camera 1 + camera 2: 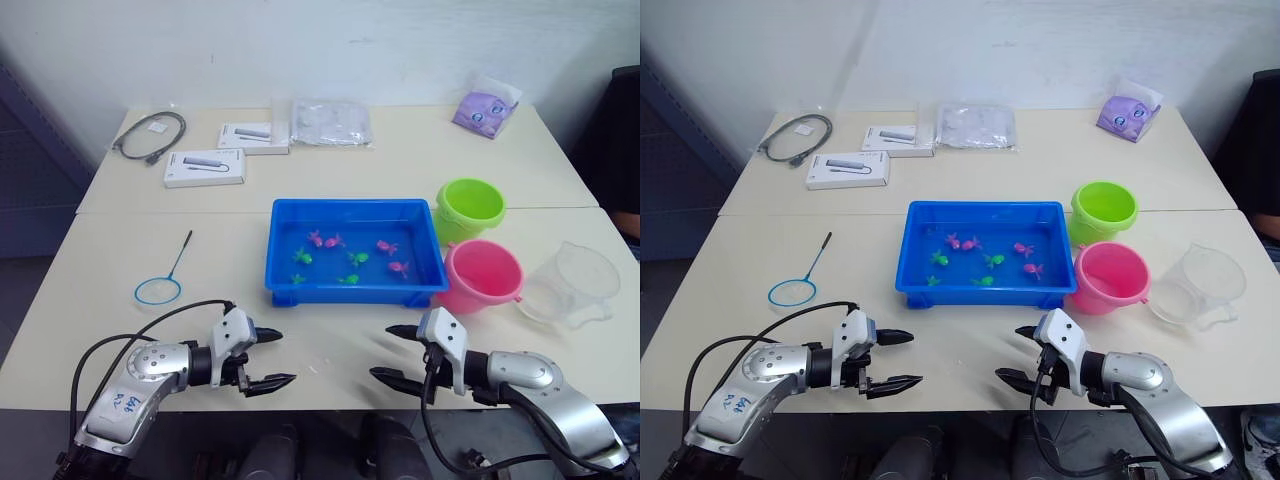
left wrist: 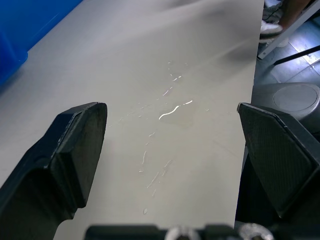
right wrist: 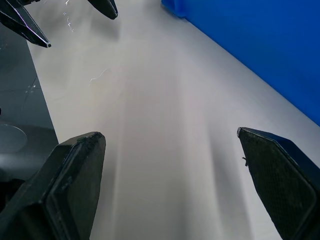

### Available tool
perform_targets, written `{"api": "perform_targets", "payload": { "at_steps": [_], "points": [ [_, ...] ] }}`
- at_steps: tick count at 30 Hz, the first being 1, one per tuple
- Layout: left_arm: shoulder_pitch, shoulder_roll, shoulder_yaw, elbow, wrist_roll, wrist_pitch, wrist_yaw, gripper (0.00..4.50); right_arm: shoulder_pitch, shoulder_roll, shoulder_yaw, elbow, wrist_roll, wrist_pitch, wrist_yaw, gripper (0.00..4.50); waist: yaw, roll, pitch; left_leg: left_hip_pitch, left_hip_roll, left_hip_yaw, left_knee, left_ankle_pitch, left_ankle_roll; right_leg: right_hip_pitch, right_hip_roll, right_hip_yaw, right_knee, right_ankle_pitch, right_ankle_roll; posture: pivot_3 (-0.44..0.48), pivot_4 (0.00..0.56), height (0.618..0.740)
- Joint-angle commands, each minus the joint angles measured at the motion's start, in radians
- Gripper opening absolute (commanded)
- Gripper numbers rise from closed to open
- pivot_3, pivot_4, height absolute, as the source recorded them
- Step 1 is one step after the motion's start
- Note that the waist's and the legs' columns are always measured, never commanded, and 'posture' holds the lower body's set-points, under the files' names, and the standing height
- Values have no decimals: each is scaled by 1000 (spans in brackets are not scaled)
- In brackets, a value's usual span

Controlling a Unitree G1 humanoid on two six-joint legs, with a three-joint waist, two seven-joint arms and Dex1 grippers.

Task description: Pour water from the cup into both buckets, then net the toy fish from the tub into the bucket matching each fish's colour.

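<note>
On the table [image 1: 90,270], left to right: the net [image 1: 160,288] lying flat, the left claw [image 1: 272,358] spread wide and empty, the tub [image 1: 352,250] holding the fish [image 1: 335,241], the right claw [image 1: 392,352] equally wide and empty, then green bucket [image 1: 470,207], pink bucket [image 1: 482,276] and cup [image 1: 570,284].

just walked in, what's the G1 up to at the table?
Nothing is being handled. Both the left gripper and right gripper hover open and empty over the near table edge. The clear cup sits at the robot's right beside the pink bucket, with the green bucket behind it. The toy fish lie in the blue tub, and the net lies on the table left of it.
</note>
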Motion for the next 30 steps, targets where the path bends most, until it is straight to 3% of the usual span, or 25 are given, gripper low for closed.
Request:
{"api": "perform_targets", "payload": {
  "at_steps": [1, 5, 11, 16, 21, 30],
  "points": [
    [24, 25, -11, -13, -21, -27, -61, 4488, 16, 15, -34, -48, 19, -4, -32, 4500, 0, 0, 0, 0, 0, 0, 0, 0, 0, 0, 0, 0, 0, 0, 0, 0, 150, 735],
    [-32, 12, -5, -22, -138, 47, -148, 4488, 87, 60, -136, -132, 90, 44, -113, 4500, 5, 0, 0, -1, 0, -1, 0, 0, 0, 0, -1, 0, 0, 0, 0, 0, 150, 735],
    [-331, 9, 64, 55, -348, 240, -247, 4488, 296, 141, -373, -297, 221, 92, -239, 4500, 19, -1, -1, -1, 0, -1, 2, 0, 0, 0, 0, -1, 2, 0, 0, 0, 150, 735],
    [-564, -36, 119, 147, -476, 383, -230, 4488, 430, 227, -599, -405, 436, 129, -376, 4500, 4, -2, -1, 0, 0, 1, 2, -1, 0, 0, 2, -2, 3, 0, 0, 0, 150, 735],
    [-684, -80, 76, 148, -434, 355, -220, 4488, 464, 255, -782, -372, 446, 146, -560, 4500, -1, -2, -2, 1, 0, 3, 2, -1, 0, 0, 3, -1, 3, 0, 0, 0, 150, 735],
    [-696, -136, 53, 93, -391, 305, -156, 4488, 297, 162, -876, -117, 352, 228, -761, 4500, -1, -2, -2, 1, 1, 3, 2, 0, 0, 0, 3, 3, 3, 0, 0, 0, 150, 735]
  ]
}}
